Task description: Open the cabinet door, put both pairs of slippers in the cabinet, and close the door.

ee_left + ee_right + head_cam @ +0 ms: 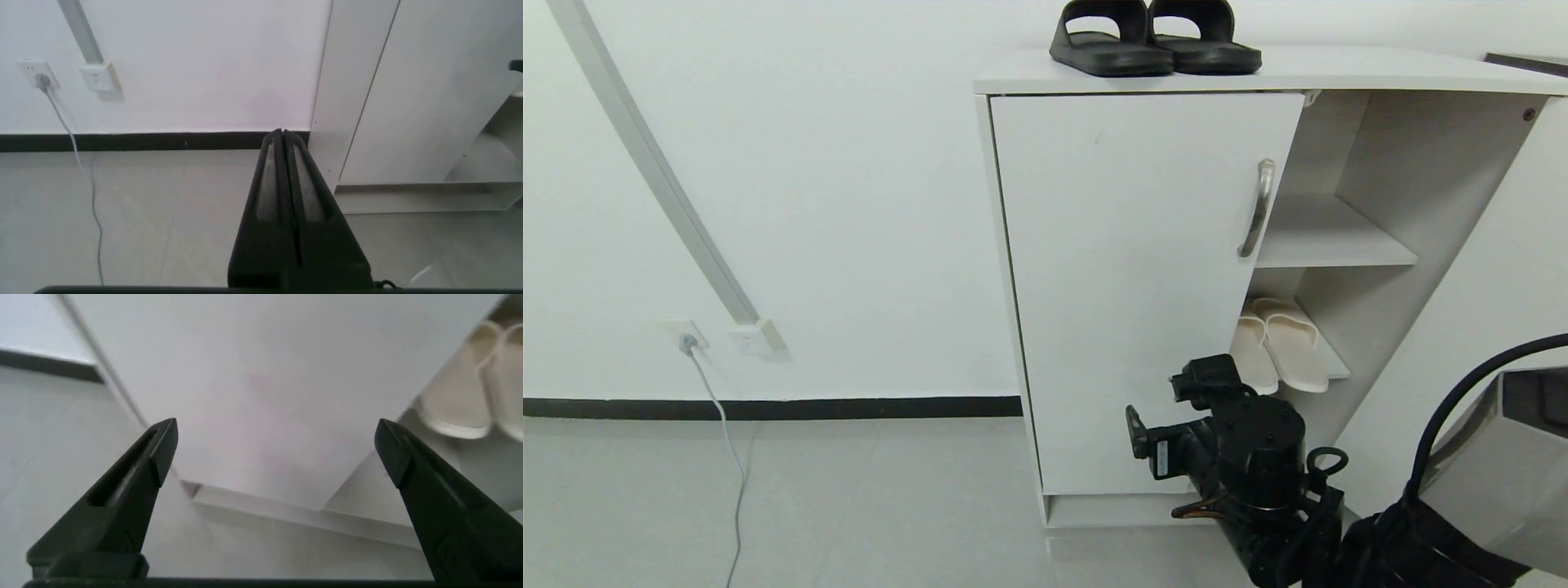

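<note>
blk slippers [1156, 41] at 12 o'clock, cream slippers [1278, 343] at 3. cabinet [1339, 69] + door [1127, 286] plain white, handle [1256, 208] silver. wall [809, 163] white w/ blk skirting stripe [768, 407] at 8; floor [849, 506] lt grey. left gripper [282, 135] + right gripper [276, 429] blk.

The left pincer [282, 139] is holding its fingers pressed together, pointing at the black baseboard [147, 140] beside the white cabinet [409, 90].

Bright, even indoor light washes the white wall [849, 204]; soft shadow gathers inside the open cabinet [1421, 163], beneath its shelves.
</note>
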Available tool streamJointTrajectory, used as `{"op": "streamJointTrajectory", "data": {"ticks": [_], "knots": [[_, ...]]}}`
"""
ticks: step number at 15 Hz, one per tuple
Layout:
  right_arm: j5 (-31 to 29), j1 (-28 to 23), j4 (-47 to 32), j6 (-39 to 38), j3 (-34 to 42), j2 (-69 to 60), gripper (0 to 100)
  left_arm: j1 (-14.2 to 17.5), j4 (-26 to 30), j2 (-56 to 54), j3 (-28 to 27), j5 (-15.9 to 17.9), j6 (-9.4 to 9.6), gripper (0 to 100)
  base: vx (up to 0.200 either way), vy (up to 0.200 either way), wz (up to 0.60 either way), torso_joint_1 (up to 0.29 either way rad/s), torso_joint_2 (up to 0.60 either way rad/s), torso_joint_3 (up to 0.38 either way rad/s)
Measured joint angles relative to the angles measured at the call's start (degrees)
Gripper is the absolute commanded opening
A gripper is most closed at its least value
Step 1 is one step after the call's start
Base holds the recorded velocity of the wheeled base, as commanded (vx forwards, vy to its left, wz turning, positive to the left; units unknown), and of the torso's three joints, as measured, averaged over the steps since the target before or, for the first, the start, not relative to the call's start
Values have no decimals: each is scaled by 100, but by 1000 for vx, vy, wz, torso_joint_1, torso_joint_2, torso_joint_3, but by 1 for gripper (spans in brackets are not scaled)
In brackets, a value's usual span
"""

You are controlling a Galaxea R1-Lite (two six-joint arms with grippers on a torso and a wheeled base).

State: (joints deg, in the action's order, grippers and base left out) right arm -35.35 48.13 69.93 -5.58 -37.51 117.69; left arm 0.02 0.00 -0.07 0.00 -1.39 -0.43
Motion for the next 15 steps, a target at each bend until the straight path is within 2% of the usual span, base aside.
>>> {"op": "streamJointTrajectory", "data": {"ticks": [10, 13, 15], "knots": [[0, -23, 1, 4, 35, -2, 100, 5, 0, 0, 0, 11, 29, 0, 0, 0, 0, 0, 0, 0], [5, -21, -7, 6, 35, -10, 100, 2, 16, 0, 2, 11, 54, 0, 0, 0, 0, 14, -193, -284], [-1, -28, 22, 6, 33, -11, 100, 0, -2, 0, -2, 11, 56, 0, 0, 0, 0, 41, -510, -364]]}}
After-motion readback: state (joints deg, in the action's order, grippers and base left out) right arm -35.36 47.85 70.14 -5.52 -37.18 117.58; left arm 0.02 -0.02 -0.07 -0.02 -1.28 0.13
